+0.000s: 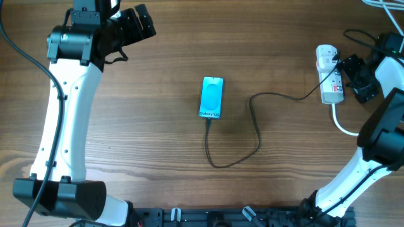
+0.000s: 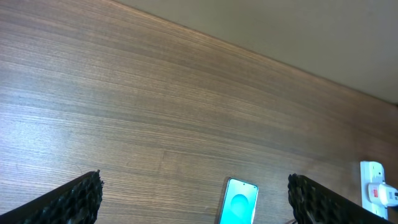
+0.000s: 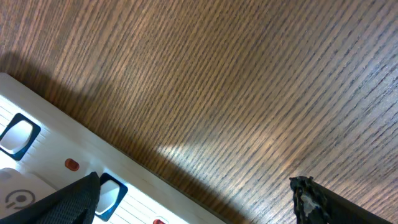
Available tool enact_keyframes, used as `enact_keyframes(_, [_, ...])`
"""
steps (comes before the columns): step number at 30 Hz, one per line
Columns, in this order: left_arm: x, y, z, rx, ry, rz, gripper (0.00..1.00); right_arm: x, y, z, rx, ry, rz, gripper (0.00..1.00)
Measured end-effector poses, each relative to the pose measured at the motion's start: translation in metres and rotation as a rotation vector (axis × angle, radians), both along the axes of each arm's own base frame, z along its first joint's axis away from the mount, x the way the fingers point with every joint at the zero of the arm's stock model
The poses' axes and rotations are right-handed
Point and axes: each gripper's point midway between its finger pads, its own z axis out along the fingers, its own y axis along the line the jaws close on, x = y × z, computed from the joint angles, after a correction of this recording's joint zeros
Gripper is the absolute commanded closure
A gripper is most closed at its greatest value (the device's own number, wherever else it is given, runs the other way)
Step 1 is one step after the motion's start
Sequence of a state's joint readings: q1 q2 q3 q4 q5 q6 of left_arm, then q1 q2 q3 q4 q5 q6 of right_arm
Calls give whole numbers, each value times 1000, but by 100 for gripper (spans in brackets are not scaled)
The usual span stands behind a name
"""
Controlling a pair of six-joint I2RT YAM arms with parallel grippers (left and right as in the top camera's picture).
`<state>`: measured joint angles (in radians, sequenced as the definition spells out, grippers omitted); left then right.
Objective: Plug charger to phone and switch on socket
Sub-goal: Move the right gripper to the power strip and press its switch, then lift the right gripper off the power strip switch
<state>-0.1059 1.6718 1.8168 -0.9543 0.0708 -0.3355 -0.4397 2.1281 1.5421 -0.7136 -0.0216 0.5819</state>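
- One slack loop of the charger point(image 1: 218, 165) lies low-centre in the overhead frame, its tip meeting the bottom edge of the phone point(image 1: 212, 97) — apparently seated.
- That phone sits mid-frame, screen lit.
- At the right edge lies the socket point(image 1: 329, 82); the right gripper point(image 1: 355, 79) is beside it, spread and empty — probably poised over a switch.
- Upper left, the left gripper point(image 2: 193, 190) is wide open, empty, clear of the work.

Bright, even light; soft tabletop glare.

Cyan-screened phone point(image 1: 212, 97); black charger point(image 1: 252, 129); white socket point(image 1: 330, 74), red markings.
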Motion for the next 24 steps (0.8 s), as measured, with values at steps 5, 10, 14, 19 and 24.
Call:
enact_keyframes(5, [0, 0, 0, 0, 0, 0, 0, -1, 2, 0, 21, 2, 4, 0])
enact_keyframes(10, [0, 0, 0, 0, 0, 0, 0, -2, 4, 1, 33, 2, 10, 0])
enact_keyframes(14, [0, 0, 0, 0, 0, 0, 0, -2, 5, 1, 35, 1, 12, 0])
enact_keyframes(19, [0, 0, 0, 0, 0, 0, 0, -3, 9, 0, 23, 24, 29, 0])
enact_keyframes(24, [0, 0, 0, 0, 0, 0, 0, -4, 9, 2, 12, 36, 41, 0])
